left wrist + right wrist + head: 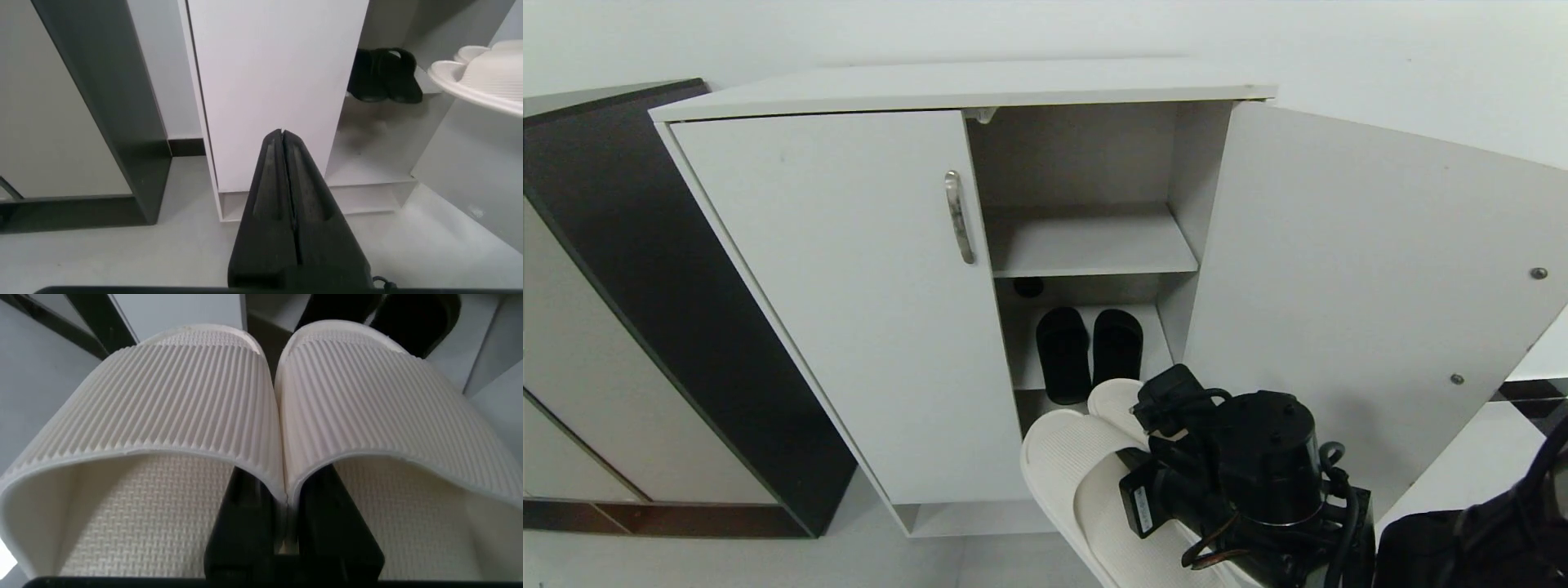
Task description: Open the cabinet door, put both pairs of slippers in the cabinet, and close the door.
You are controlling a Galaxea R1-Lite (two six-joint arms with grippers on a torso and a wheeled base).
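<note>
At the far left a dark panel [670,286] leans beside the cabinet [964,86], and the cabinet's left door [849,302] with its metal handle [959,216] is shut. The left gripper [283,143] hangs low in front of that door, near the floor, its jaws pressed flat together with nothing between them, so it plays no part at this point. To the right the compartment stands open. The upper shelf [1094,245] is bare, and the black slippers [1086,351] lie side by side on the lower shelf, toes inward, so one pair is already stowed. Just in front of that opening, and not yet inside it, the white slippers [1086,465] are carried as a pair by the right gripper [282,531], its jaws clamped on the two adjoining inner edges (the ribbed straps sit pushed against each other above them). The toes point at the lower shelf, close to the black pair's heels. At the far right the right door [1356,286] is swung wide open. By my reading the opening and the first pair are done. What is left is to place the white pair on a shelf, let go, back out and shut the right door.
</note>
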